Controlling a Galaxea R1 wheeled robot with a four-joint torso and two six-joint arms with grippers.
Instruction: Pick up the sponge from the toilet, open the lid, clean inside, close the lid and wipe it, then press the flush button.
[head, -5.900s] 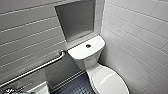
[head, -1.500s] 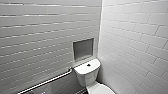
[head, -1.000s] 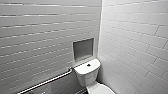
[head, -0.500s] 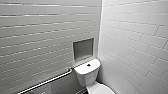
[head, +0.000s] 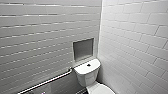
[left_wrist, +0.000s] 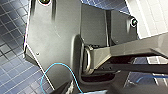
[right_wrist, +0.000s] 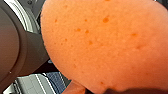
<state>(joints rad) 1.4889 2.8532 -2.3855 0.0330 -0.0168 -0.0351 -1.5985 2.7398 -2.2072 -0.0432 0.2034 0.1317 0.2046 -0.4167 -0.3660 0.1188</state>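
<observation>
Sponge (right_wrist: 105, 42) off toilet (head: 87, 75), apparently clamped in right gripper; left gripper state: cannot tell. Step judged: lid (head: 102, 89) opening; requires closer approach.

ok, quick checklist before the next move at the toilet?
1. sponge off the tank top, close at the right wrist camera: ok.
2. firm grip on the sponge: cannot tell.
3. toilet ahead in the head view: ok, but low in the picture.
4. lid shut: cannot tell, it sits at the picture's bottom edge.
5. flush button uncovered: ok.
</observation>
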